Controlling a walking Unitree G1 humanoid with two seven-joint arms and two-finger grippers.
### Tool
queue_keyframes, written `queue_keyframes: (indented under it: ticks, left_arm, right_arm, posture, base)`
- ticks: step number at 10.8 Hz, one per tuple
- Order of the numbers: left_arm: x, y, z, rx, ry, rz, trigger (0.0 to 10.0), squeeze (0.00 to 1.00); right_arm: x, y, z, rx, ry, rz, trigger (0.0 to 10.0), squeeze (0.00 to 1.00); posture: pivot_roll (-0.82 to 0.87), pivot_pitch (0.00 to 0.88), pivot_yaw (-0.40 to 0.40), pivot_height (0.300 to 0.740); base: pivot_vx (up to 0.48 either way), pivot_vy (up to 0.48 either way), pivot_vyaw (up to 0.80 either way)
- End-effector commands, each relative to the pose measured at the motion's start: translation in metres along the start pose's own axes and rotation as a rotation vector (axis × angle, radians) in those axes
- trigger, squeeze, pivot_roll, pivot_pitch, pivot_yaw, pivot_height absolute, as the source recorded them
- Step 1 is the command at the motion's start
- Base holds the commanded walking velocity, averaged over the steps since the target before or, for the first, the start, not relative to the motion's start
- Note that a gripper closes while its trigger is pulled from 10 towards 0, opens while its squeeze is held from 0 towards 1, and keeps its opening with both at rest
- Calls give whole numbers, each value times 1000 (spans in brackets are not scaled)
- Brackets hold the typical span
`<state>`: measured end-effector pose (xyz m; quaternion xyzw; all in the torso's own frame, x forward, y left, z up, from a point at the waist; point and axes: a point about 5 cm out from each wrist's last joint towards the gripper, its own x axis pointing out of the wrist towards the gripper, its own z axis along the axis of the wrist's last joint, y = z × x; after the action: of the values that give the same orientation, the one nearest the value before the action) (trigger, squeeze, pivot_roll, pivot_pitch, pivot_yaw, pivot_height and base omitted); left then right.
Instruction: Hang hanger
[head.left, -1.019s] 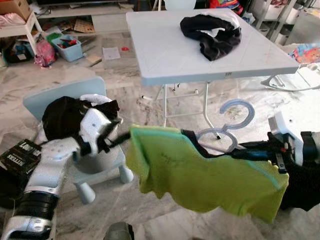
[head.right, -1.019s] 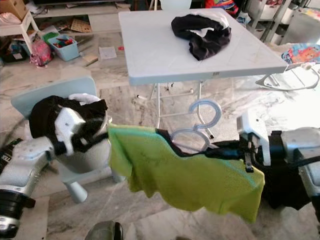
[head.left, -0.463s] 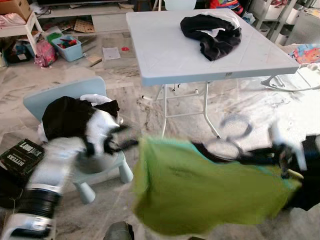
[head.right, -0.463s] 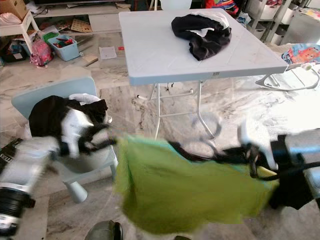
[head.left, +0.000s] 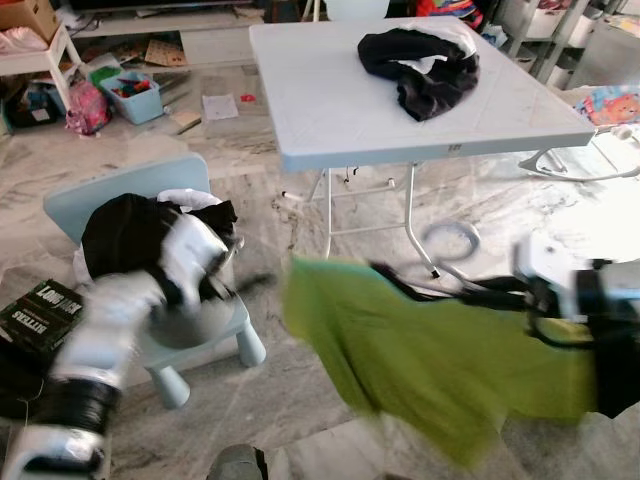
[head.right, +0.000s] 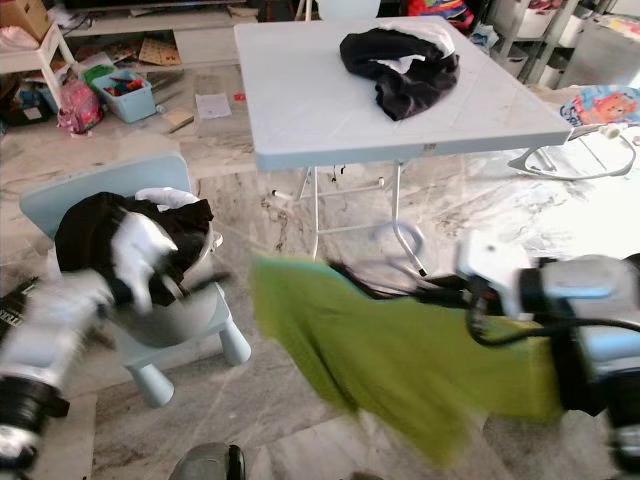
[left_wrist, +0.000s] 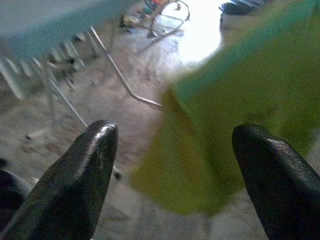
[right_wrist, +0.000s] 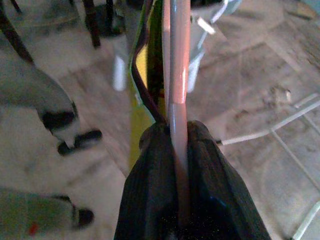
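Note:
A lime-green shirt (head.left: 430, 350) hangs on a pale hanger (head.left: 450, 240), its hook standing above the cloth. My right gripper (head.left: 500, 293) is shut on the hanger's bar (right_wrist: 178, 100), with the shirt's edge beside it in the right wrist view. My left gripper (head.left: 245, 280) is blurred and sits left of the shirt, apart from it. In the left wrist view it (left_wrist: 175, 135) is open, with the green shirt (left_wrist: 235, 115) beyond the fingers (left_wrist: 90, 165) and nothing between them.
A white folding table (head.left: 330, 110) stands ahead with a black garment (head.left: 420, 60) on it. A small pale-blue chair (head.left: 120, 190) at my left carries dark clothes. A black box (head.left: 40, 305) lies on the marble floor; bins and clutter line the far left.
The left gripper has let go of the shirt's left edge and the shirt has moved away to the right. That side of the shirt has dropped and now hangs from the hanger.

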<state>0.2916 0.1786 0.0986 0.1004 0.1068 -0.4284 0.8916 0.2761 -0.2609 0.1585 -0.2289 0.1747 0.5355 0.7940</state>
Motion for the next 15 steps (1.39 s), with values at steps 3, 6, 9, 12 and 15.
queue_keyframes:
  ticks: [3,6,9,12,15]
  left_arm:
    - [-1,3,-8,13,32,30,10000,1000]
    - [-8,10,-13,21,56,38,10000,1000]
    - [-3,10,-5,6,7,35,10000,0]
    - [8,0,-9,-30,-4,-14,10000,0]
    - [27,-10,5,-81,-81,-98,0,0]
  right_arm:
    - [-23,-3,28,17,-133,47,10000,0]
    - [-38,5,25,72,-93,134,10000,0]
    - [-43,3,23,82,-64,137,10000,0]
    - [-42,7,31,85,-97,174,10000,0]
    - [-42,9,32,93,-107,179,10000,0]
  posture:
    - [-105,0,-29,740]
    - [-106,0,-28,740]
    - [-109,0,-29,740]
    - [-111,0,-32,740]
    - [-123,0,-32,740]
  base:
    - [0,0,0]
    - [0,0,0]
    - [0,0,0]
    - [0,0,0]
    - [0,0,0]
